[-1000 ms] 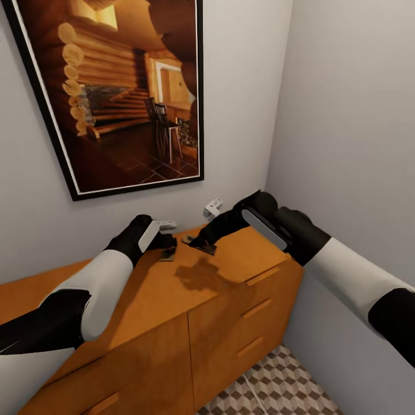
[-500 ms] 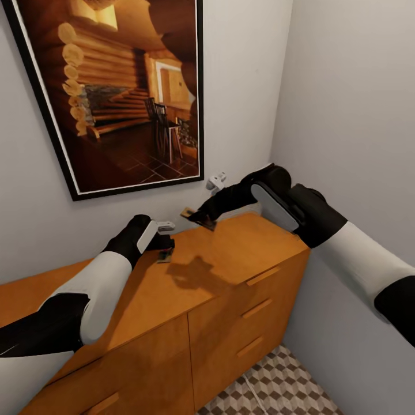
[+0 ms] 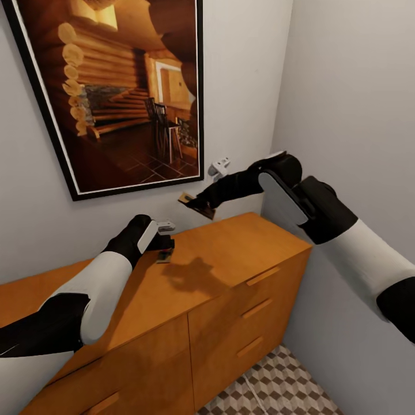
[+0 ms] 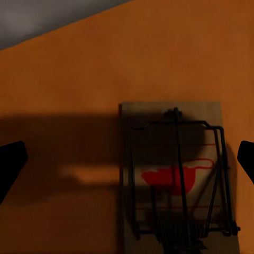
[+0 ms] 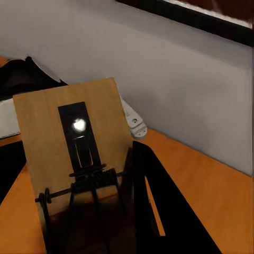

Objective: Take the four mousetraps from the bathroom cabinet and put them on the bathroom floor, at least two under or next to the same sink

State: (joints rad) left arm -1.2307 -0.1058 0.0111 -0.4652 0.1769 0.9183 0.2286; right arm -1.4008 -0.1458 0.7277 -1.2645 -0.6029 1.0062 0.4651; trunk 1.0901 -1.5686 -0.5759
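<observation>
Right gripper (image 3: pixel 200 206): fingers clamped on a mousetrap (image 3: pixel 195 204), held tilted in the air above the cabinet (image 3: pixel 219 259). Left gripper (image 3: pixel 166 249): fingers apart over a second trap (image 4: pixel 174 174) lying flat on the cabinet surface, near the wall.

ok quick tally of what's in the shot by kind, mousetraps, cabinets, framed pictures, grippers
mousetraps: 2, one held up off the cabinet by the right gripper (mousetrap), one lying on the cabinet top between the left gripper's open fingers (mousetrap)
cabinets: 1
framed pictures: 1
grippers: 2
total: 6
</observation>
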